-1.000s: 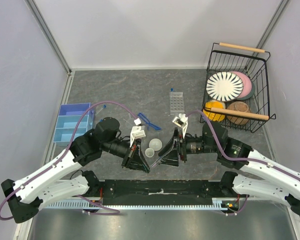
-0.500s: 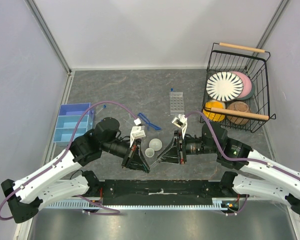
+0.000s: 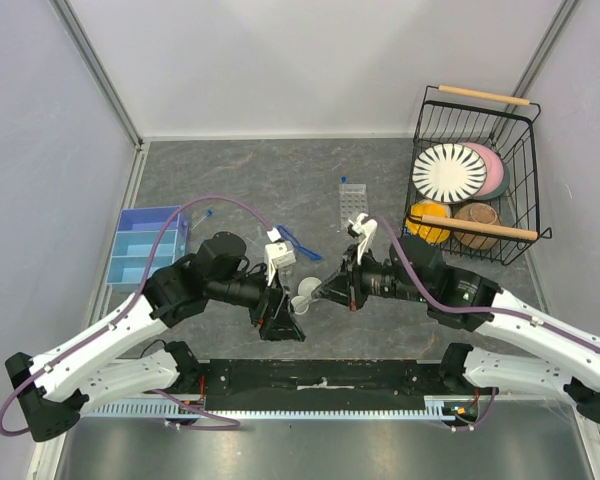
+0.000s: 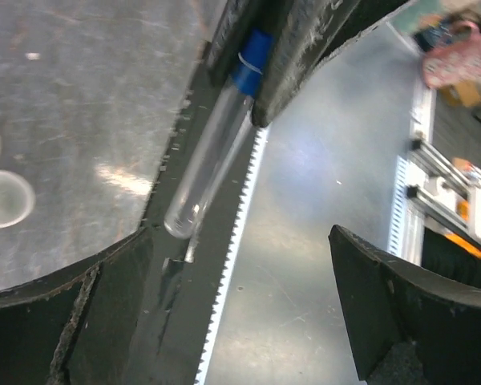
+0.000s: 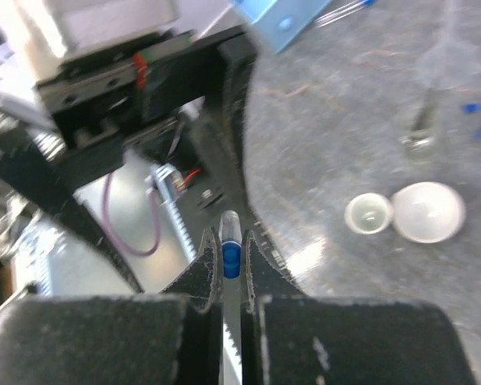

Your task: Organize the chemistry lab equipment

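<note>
Change, left gripper: a second ago the left gripper (image 4: 240, 269) was clamped on the tube. Now its jaws stand wide apart and touch nothing.
Change, right gripper: the right gripper (image 5: 230, 277) was spread beside the tube. Now it is pinched onto the capped end and carries the tube alone.
Change, arms: the right arm has reached further toward the left arm. The rest of the table (image 3: 240, 180) is as before.
Tube location: the tube (image 4: 211, 156) hangs tilted in the air between the two grippers, over the front-middle part of the table.
Hidden: from above, the grippers cover the tube and part of the dishes. The blue cap is half buried between the right fingers (image 5: 194, 281).
Cut off: one dish sits at the frame edge in the left wrist view.
Hard to make out: a blurred clear item (image 5: 421, 132) stands beyond the dishes; I cannot tell what it is.
Materials: the tube is clear and round-bottomed. The smaller dish (image 5: 369, 214) and larger dish (image 5: 427, 212) are white and round, side by side.
Also there: clear tube rack (image 3: 352, 203), blue-framed safety glasses (image 3: 295, 240), blue bin (image 3: 140, 245), black wire basket (image 3: 525, 130).
</note>
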You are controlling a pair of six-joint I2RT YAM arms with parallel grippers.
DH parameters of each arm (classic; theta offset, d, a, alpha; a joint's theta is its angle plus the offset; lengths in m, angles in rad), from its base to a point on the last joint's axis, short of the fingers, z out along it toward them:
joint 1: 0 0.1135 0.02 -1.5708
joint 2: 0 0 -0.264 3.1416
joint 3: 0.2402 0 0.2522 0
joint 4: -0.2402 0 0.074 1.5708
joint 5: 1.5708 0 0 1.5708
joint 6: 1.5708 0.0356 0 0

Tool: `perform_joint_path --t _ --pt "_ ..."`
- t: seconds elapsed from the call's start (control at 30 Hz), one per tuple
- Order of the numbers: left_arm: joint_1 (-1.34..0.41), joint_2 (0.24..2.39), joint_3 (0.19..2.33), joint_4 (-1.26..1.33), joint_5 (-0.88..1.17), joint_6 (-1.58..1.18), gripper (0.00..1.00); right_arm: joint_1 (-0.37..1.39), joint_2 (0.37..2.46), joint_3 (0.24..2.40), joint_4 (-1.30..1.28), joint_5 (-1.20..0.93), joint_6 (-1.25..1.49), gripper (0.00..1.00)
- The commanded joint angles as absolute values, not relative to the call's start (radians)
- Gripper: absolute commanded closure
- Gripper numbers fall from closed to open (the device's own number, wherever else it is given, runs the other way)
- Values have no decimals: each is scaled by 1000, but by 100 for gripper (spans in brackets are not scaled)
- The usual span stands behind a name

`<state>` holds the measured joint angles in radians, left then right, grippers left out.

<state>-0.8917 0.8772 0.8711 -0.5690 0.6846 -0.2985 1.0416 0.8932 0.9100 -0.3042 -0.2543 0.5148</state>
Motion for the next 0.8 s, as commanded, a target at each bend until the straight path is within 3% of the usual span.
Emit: perform_joint_path --t 0.0,0.1,0.23,0.53,0.77 --pt "-891 858 956 -636 453 -281 4 1043 991 1070 -428 68 425 100" --pt "-891 850 979 -686 295 -287 4 1031 1064 1150 -495 265 385 100" --pt "-890 824 988 -712 125 -291 4 954 1166 1238 -549 354 327 100" --pt "-891 839 991 -730 -107 -276 5 557 1368 1246 -396 279 316 100" --pt "-890 838 911 -672 -83 -282 6 471 1652 1406 -345 189 296 100"
